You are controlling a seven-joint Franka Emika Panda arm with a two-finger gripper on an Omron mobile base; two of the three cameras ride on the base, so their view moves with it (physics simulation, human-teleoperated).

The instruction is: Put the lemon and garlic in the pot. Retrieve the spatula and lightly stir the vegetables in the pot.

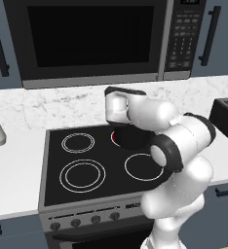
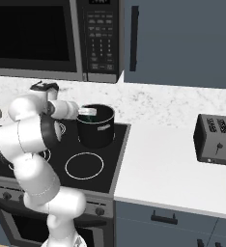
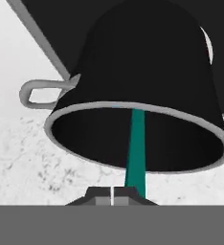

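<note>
Right base view: the pot (image 2: 96,129) stands at frame centre-left on the stove's (image 2: 116,159) back burner. In the hand view the claw (image 3: 113,195), bottom centre, is shut empty beside the teal spatula (image 3: 136,148), whose handle runs up into the pot's dark mouth

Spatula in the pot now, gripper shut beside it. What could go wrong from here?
1. The gripper is shut empty beside the thin teal handle of the spatula; a sideways push while stirring could twist or slip it.
2. The handle crosses close to the rim of the pot, so a wide stir may lever against it and shift the pot on the stove.
3. The pot's inside looks dark, so contents cannot be checked.
</note>
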